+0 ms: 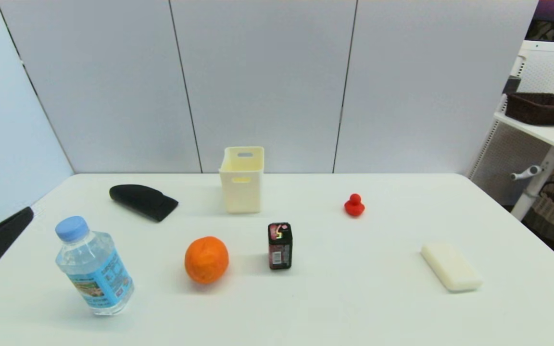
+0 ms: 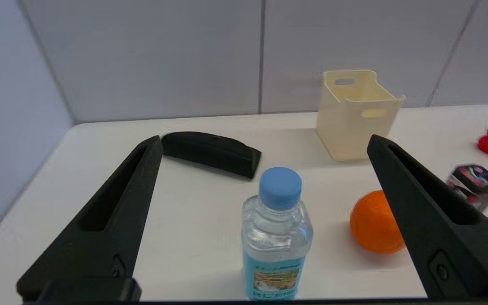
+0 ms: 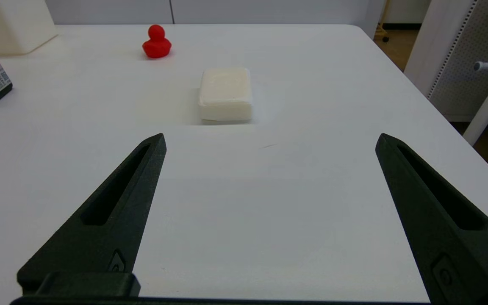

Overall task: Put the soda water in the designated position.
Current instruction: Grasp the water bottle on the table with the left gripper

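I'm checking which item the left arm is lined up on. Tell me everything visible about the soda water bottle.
The soda water is a small clear plastic bottle, light-blue screw cap on, with a blue wraparound label bearing a small picture. It stands upright on the white table at its front left, left of the orange. Nothing touches it. The left pincer is open and lined up on it, fingers apart on either side.

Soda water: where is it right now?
In the head view the soda water stands upright at the table's near left, left of the orange. In the left wrist view it sits between the open left gripper fingers, ungrasped.
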`<state>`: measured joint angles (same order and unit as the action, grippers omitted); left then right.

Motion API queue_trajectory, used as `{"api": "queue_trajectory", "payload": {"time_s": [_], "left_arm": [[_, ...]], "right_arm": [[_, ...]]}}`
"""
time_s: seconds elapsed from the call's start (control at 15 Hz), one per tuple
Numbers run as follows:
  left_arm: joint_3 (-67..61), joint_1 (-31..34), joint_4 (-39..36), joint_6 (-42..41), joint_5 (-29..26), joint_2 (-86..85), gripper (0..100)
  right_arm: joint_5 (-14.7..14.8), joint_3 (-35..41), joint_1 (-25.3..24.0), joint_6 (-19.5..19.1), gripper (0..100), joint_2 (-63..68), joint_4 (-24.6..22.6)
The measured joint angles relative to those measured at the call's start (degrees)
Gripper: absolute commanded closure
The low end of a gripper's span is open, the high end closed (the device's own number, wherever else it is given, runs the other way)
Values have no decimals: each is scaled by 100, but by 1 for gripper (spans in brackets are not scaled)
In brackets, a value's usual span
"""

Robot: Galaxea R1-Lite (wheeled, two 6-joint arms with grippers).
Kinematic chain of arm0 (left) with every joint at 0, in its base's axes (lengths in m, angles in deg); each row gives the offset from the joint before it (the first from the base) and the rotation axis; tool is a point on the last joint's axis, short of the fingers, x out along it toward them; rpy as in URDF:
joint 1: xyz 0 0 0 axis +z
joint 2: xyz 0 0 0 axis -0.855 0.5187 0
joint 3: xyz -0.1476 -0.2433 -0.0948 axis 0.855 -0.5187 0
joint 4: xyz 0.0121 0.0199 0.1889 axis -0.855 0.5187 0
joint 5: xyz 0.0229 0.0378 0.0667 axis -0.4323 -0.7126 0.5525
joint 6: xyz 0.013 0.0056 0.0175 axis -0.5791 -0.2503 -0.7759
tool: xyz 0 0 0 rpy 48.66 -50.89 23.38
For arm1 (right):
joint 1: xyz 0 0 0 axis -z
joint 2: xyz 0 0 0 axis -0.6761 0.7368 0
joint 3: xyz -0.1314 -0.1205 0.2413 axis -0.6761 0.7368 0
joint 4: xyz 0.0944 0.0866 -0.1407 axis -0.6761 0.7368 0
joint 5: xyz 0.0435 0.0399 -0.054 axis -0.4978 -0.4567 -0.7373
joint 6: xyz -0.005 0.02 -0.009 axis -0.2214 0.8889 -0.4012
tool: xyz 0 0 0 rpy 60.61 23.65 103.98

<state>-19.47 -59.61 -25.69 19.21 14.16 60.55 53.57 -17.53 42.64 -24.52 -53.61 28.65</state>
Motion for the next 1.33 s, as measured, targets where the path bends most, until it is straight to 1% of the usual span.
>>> {"api": "queue_trajectory", "payload": {"time_s": [0.13, 0.27, 0.4, 0.6, 0.73, 0.8, 1.07, 1.33], "left_arm": [[-389, -2, -592, 144, -508, 294, 0], [-603, -2, -778, 211, -880, 488, 0], [-689, -68, -802, 222, -930, 584, 0], [-822, -96, -926, 235, -1193, 735, 0], [-992, -101, -981, 235, -1219, 791, 0], [-1141, -112, -1133, 238, -1224, 820, 0], [-1849, -184, -2503, 436, -1211, 1181, 0], [-2097, -195, -3296, 545, -1195, 1780, 0]], "right_arm": [[0, 0, 0, -2, 0, 0, 0], [2, 0, 0, -2, 0, 0, -2], [0, 0, 0, 0, 0, 0, 0], [2, 0, -2, 0, 0, 0, -2], [0, 0, -2, 0, 0, 0, 0], [0, 0, -2, 0, 0, 0, -2], [0, 0, -2, 0, 0, 0, -2], [2, -2, -2, -2, 0, 0, 0]]}}
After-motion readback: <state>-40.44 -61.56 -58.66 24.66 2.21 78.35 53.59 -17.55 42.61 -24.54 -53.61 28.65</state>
